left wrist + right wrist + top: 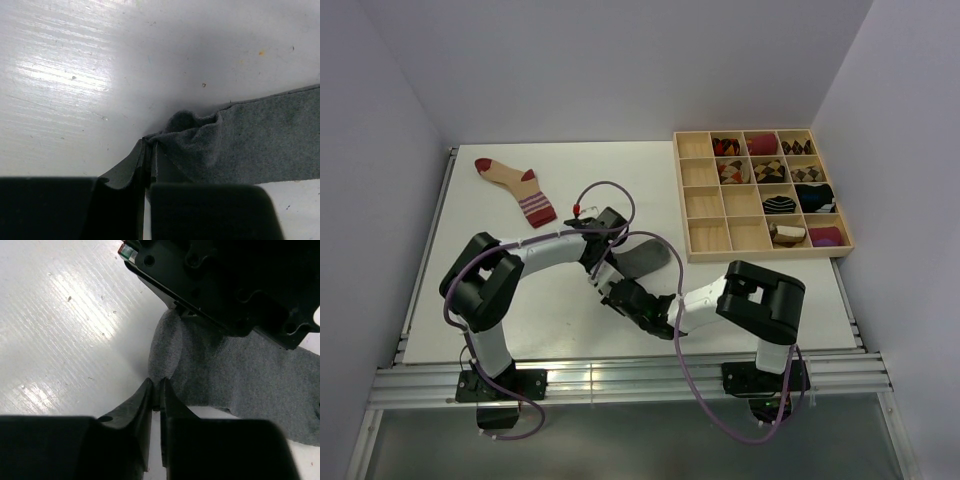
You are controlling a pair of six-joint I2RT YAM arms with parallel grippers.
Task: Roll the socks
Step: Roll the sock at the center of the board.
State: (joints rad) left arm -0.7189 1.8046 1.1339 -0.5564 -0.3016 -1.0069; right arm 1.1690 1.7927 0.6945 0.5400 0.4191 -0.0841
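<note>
The grey sock is laid flat mid-table, and one end is held at two points, apparently so a roll can be started. The left gripper is clamped on a puckered corner. The right gripper is pinched nearly together on the neighbouring edge, just beside it. The beige sock is seen well apart, far left.

So the left arm and right arm both fold in over the grey sock mid table (it's mostly hidden under them). The beige sock lies flat far left, and the wooden tray of sock bundles sits on the right.
</note>
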